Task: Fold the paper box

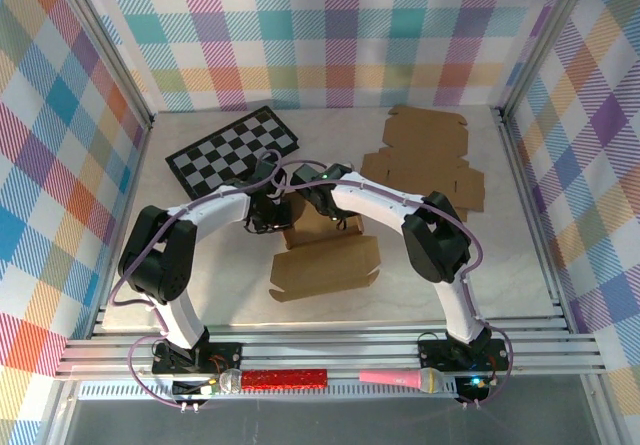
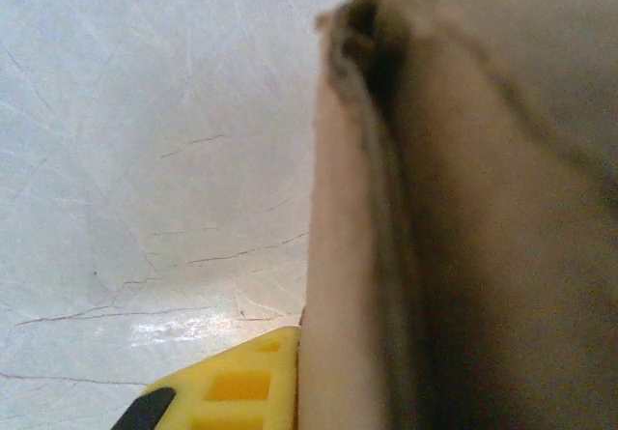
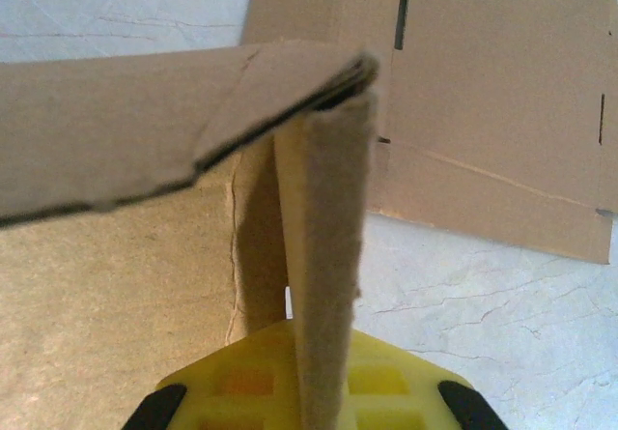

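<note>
**Paper box (image 1: 325,263), partly folded, held between two pincers.** The box sits on the table (image 1: 480,265). Its raised part lies where the left pincer (image 1: 262,209) and the right pincer (image 1: 320,201) come near each other, and a broad flap (image 1: 325,275) lies flat on the arm-base side of both.

**Right pincer:** the jaws are clamped on an upright wall (image 3: 323,256), which stands edge-on between the yellow fingers (image 3: 237,384). A folded panel (image 3: 145,130) leans across to this pincer's left and meets the wall's top edge.

**Left pincer:** one yellow finger (image 2: 237,391) lies against the outer face of a box wall (image 2: 348,285). The other finger is hidden behind the cardboard, and the jaws are judged to be together on that wall.

A flat blank (image 1: 425,160) lies beyond the right pincer, and a checkerboard (image 1: 232,150) lies beyond the left pincer.

**Hazards, as judged:**
- If the pincers draw apart or twist unevenly, the thin walls may buckle or tear at the creases.
- A light grip may let a wall slip free, so the leaning panel springs open.
- The smooth table may let the whole box slide rather than fold.
- With the pincers this close, a small misalignment could knock one against the other.
</note>
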